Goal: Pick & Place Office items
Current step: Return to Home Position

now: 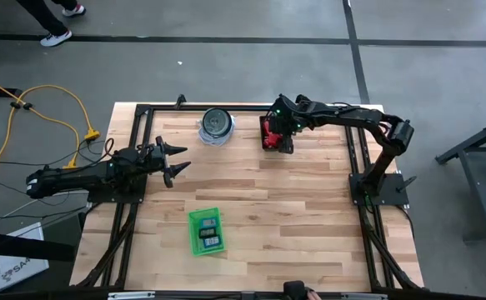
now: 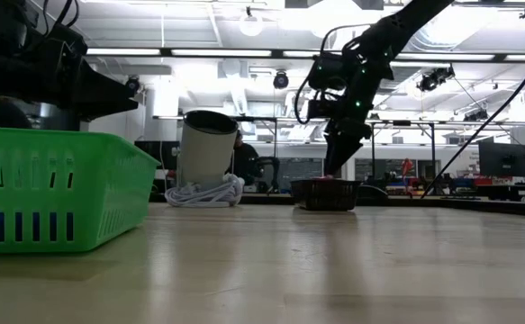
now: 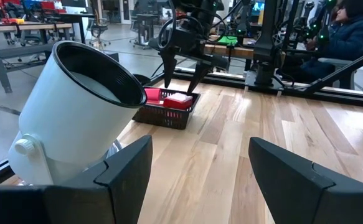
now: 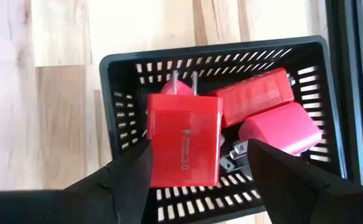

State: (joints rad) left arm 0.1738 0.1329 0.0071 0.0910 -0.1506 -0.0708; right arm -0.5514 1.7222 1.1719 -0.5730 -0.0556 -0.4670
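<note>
A black slotted basket (image 4: 125,124) stands at the table's far edge and holds several red plug blocks. One red block (image 4: 184,146) lies on top of the others, its two metal prongs pointing at the basket's wall. My right gripper (image 4: 200,146) hangs open just above that block, pointing steeply down, its fingers to either side and clear of it; it also shows in the high view (image 1: 278,137). My left gripper (image 1: 176,162) waits open and level at the table's left side. The green tray (image 1: 194,237) near the front holds a few small pieces.
A white round container (image 1: 216,125) stands left of the basket with a white cord (image 2: 203,193) coiled at its foot. The black frame rail (image 1: 226,107) runs along the far edge behind the basket. Bare wood lies between the basket and the green tray (image 2: 55,184).
</note>
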